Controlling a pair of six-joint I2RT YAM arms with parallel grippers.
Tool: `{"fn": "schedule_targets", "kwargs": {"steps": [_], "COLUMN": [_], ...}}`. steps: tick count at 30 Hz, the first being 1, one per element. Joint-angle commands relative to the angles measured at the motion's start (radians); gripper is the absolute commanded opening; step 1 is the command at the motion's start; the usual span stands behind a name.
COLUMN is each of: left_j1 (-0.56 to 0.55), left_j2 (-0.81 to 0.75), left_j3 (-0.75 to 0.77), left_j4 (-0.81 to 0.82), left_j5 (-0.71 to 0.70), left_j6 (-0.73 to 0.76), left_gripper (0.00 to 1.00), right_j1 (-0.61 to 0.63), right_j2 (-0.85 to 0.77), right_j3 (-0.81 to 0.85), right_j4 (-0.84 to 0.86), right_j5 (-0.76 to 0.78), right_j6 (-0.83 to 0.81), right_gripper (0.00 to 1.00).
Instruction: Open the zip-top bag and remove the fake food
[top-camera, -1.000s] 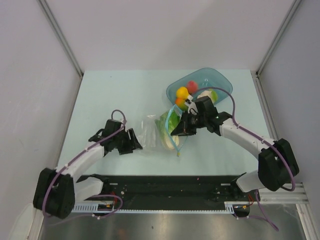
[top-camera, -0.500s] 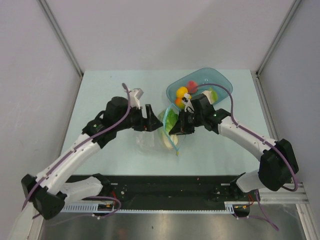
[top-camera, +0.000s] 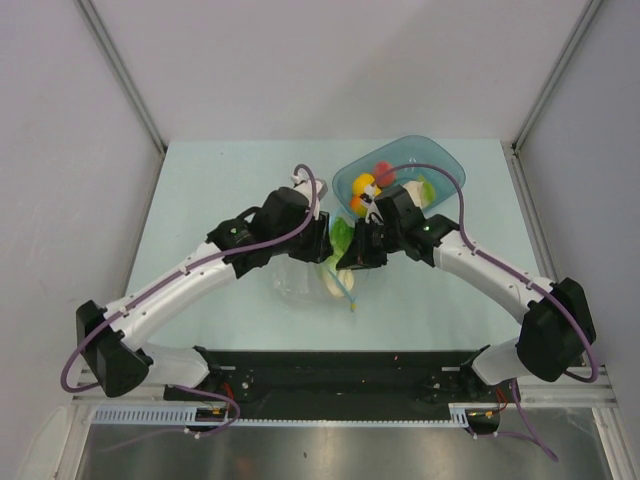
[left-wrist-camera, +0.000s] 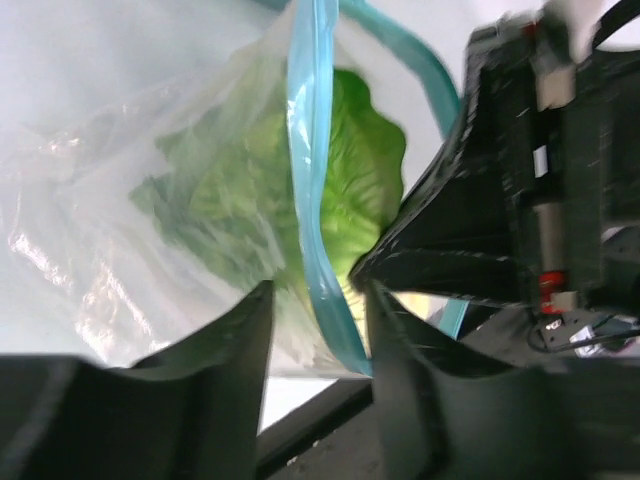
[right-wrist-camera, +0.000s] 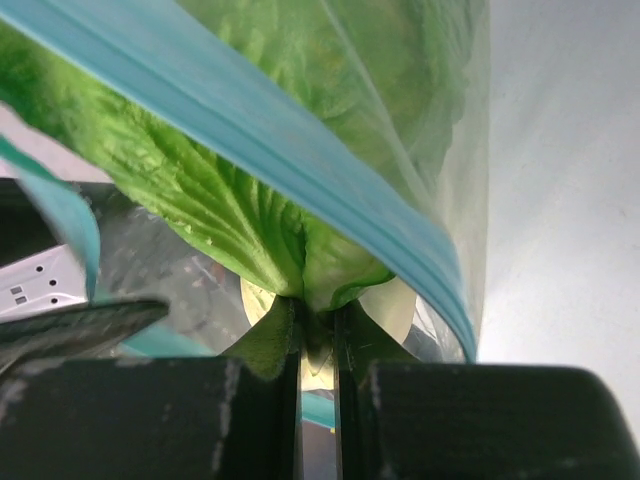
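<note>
The clear zip-top bag (top-camera: 298, 282) lies at the table's middle with its blue zip strip (left-wrist-camera: 312, 150) pulled open. The green-and-white cabbage (top-camera: 343, 234) sticks out of the mouth; it fills the right wrist view (right-wrist-camera: 200, 170). My right gripper (right-wrist-camera: 318, 315) is shut on the cabbage's base, at the bag mouth (top-camera: 352, 256). My left gripper (left-wrist-camera: 318, 296) is open and straddles the near zip strip and bag wall, facing the right gripper (top-camera: 322, 242). A yellow-orange fruit (top-camera: 362, 183), a red piece (top-camera: 382, 172) and a whitish piece (top-camera: 410, 189) lie in the tray.
The teal translucent tray (top-camera: 445, 165) stands at the back right, just behind the right gripper. Both grippers crowd the bag mouth, nearly touching. Grey walls enclose the table on three sides.
My left arm has swung from the bag's left side up and right to the bag mouth. The right gripper has stayed put, holding the cabbage.
</note>
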Motion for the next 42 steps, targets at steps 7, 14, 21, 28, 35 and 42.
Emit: {"fn": "schedule_targets", "kwargs": {"steps": [7,14,21,28,35,42], "left_j1": [-0.012,-0.032,-0.081,-0.090,-0.092,-0.178], "left_j2": [-0.015,-0.026,-0.050,-0.060,-0.138,-0.158], "left_j3": [-0.040,-0.098,-0.156,-0.235,-0.330,-0.359], "left_j4": [-0.025,0.004,0.089,0.126,0.248,0.354], "left_j5": [0.002,0.007,-0.036,-0.164,0.047,0.183], "left_j6": [0.082,0.124,0.153,0.159,0.193,0.160], "left_gripper": [0.17,0.01,0.00,0.00,0.00,0.00], "right_j1": [-0.007,-0.043,-0.119,-0.123,-0.216,-0.127], "right_j2": [-0.001,0.012,0.086,0.126,0.081,0.061], "right_j3": [0.070,0.087,0.155,0.159,0.158,0.158], "right_j4": [-0.016,-0.052,-0.284,-0.541,-0.485,-0.145], "right_j5": [0.013,-0.048,-0.338,-0.473,-0.444,-0.250], "right_j6": [-0.007,0.039,0.064,-0.185,-0.095,0.321], "right_gripper": [0.00,0.00,0.00,0.00,0.00,0.00]}}
